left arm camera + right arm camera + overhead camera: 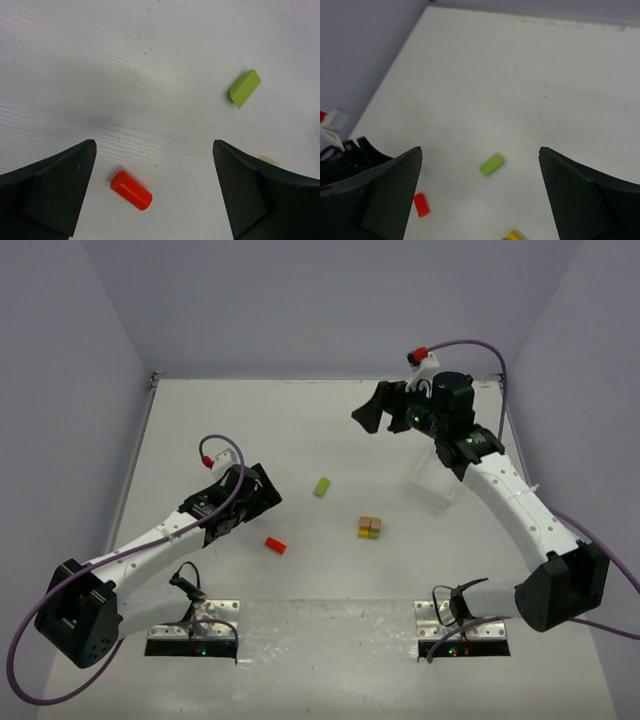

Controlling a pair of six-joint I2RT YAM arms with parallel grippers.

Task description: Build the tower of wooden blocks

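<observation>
From above, the small stack sits mid-desk and shows tan, yellow and green faces pressed together. How many pieces make it up, or how they are layered, is too small to tell. One loose green block lies just up and left of it, and one red cylinder lies on its side to the stack's left. The left fingers hover spread near the cylinder, holding nothing. The right fingers are raised over the far part of the desk, also spread and empty, well away from the pieces. One pale square tray lies under the right arm.

In the left wrist view, the left fingers stand wide with the red cylinder lying between them near the left one, untouched. The green block is farther ahead to the right. A sliver of yellow peeks past the right finger.

In the right wrist view, the right fingers are wide and high. Below lie one green block, one red cylinder and a yellow corner at the bottom edge.

The step in hand looks like fetching the next piece. The left arm seems best placed: it needs to drop, centre the cylinder between the fingers and close across its round side without rolling it.
</observation>
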